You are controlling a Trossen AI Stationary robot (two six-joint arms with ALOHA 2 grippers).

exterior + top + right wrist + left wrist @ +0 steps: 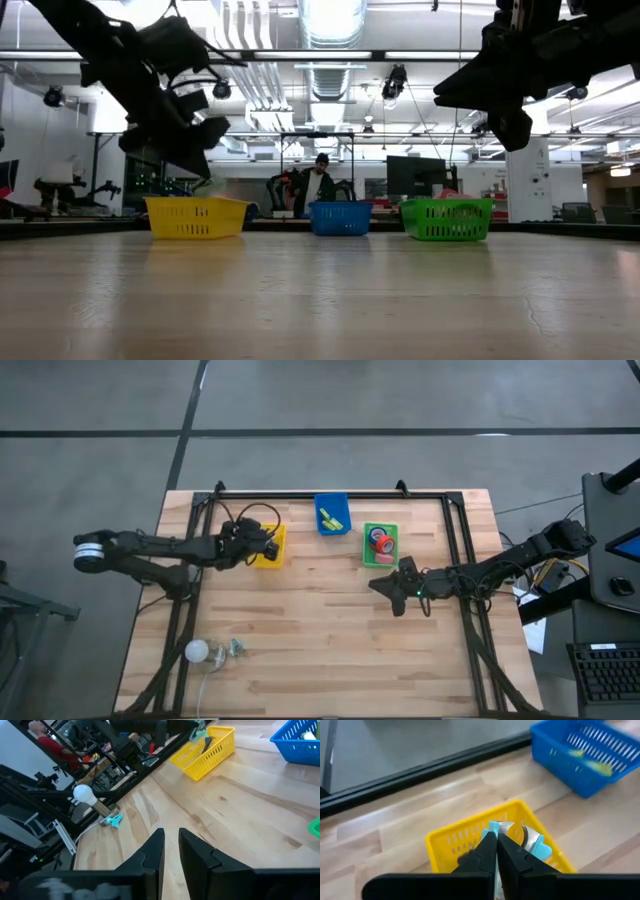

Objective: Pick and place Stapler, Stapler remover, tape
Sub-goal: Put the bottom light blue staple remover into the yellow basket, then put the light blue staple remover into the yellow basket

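I see a white bulb point(196, 651) lying near the wooden surface's point(330, 650) front-left corner, a person point(319, 187) standing far behind.

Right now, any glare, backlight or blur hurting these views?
Low view: ceiling lights backlight both arms into silhouettes, and the tabletop carries a sheen. Left wrist view: blue basket soft at the far edge. High view: evenly lit, no glare.

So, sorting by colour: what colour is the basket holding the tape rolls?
Green, clearest in the high view.
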